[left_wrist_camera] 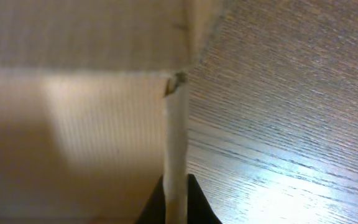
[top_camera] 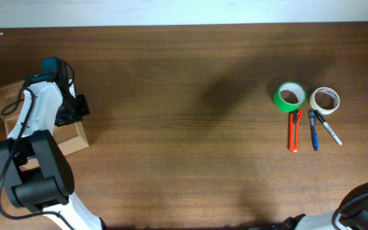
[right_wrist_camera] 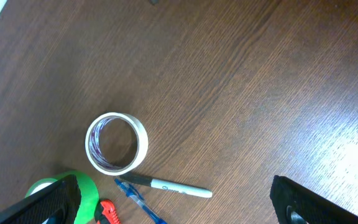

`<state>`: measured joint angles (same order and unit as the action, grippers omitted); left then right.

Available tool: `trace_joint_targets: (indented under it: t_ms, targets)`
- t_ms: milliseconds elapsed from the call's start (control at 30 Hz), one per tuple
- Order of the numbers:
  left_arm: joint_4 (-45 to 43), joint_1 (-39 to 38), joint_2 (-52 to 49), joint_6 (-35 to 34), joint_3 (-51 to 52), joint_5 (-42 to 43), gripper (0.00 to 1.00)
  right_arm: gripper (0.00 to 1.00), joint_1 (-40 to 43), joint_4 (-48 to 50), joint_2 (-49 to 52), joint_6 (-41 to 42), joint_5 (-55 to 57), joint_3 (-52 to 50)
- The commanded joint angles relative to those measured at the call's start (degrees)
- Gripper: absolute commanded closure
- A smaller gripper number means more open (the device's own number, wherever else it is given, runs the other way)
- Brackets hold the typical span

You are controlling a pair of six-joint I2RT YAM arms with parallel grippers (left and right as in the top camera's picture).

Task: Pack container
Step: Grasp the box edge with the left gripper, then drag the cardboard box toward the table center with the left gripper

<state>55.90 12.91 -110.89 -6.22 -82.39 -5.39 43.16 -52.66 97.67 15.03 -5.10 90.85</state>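
Tan cardboard fills much of the left wrist view. The container (top_camera: 76, 138) sits at the far left of the surface (top_camera: 184, 128), mostly hidden under the left arm. The visible parts suggest its long axis runs roughly front to back in the overhead view, slightly skewed. Which way the flap faces cannot be told. The left fingers (left_wrist_camera: 151, 213) are closed on one thin upright wall of the container, one finger on each side of it, with bare wood just beyond the wall.

The right fingers (right_wrist_camera: 48, 202) are spread wide and hold nothing. In the gap between them, nearer one finger, lie a cream tape roll (right_wrist_camera: 116, 142), a green tape roll (right_wrist_camera: 82, 193), a black-capped marker (right_wrist_camera: 173, 186), a blue pen (right_wrist_camera: 138, 202) and an orange cutter (right_wrist_camera: 107, 211), all well apart from the container.
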Motion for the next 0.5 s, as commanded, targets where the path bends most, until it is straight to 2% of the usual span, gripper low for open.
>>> trace_joint_targets:
  t_ms: [0, 200, 333, 467]
  targets:
    - [1.0, -2.8, -1.4, -2.4, -1.9, 4.1, 0.98, 0.01, -0.1, 0.1, 0.2, 0.5, -0.3, 1.1]
    - [3.1, -11.6, -1.4, -8.0, -14.9, 11.9, 0.98, 0.01, -0.1, 0.1, 0.2, 0.5, -0.5, 1.1]
    - [3.1, -20.3, -1.4, -11.0, -28.4, 9.1, 0.98, 0.01, -0.1, -0.2, 0.2, 0.5, -0.5, 1.1]
    - [3.1, -27.7, -1.6, -15.0, -37.2, 6.4, 0.98, 0.01, -0.1, -1.0, 0.2, 0.5, -0.5, 1.1]
